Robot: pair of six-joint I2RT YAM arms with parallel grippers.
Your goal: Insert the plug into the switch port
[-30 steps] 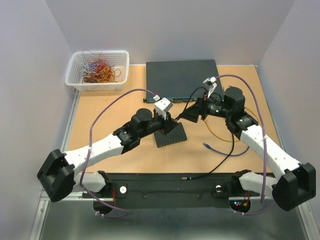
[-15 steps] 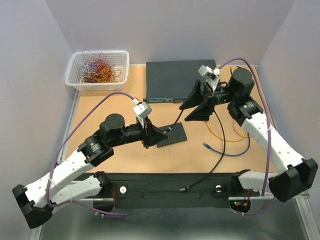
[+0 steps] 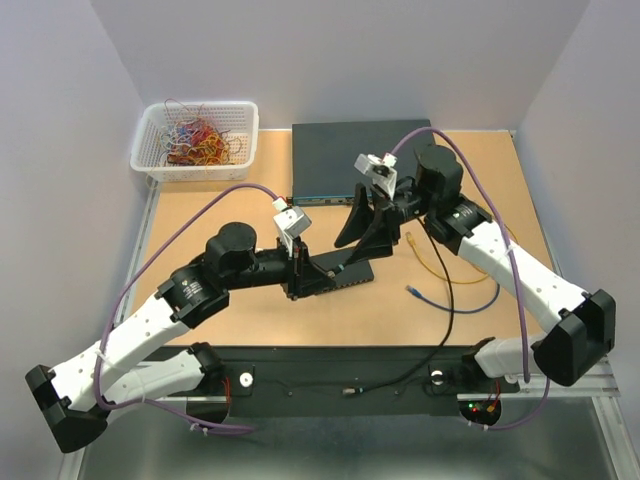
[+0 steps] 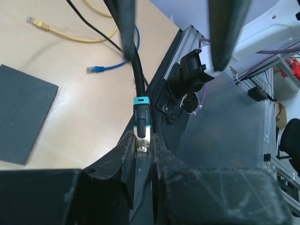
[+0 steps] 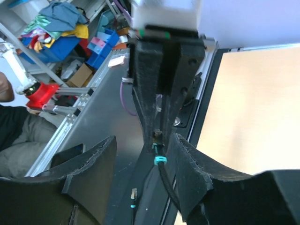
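My left gripper (image 3: 322, 272) is shut on the plug (image 4: 142, 133), a clear connector with a black and teal boot on a black braided cable (image 3: 447, 300). The plug tip sits between the left fingertips (image 4: 125, 146). My right gripper (image 3: 362, 222) is open, with one jaw on each side of the cable just behind the plug (image 5: 158, 149), not touching it. The small black switch (image 3: 352, 277) lies on the table under both grippers, partly hidden. A large dark switch (image 3: 340, 155) lies at the back.
A white basket (image 3: 195, 140) of coloured wires stands at the back left. A yellow cable (image 3: 430, 262) and a blue cable (image 3: 425, 296) lie loose on the table on the right. The black cable's other plug (image 5: 133, 194) rests on the front base bar.
My left gripper first pulled back to the left with the plug and now holds still. My right gripper rose, then swung left and down until its open jaws straddle the cable.
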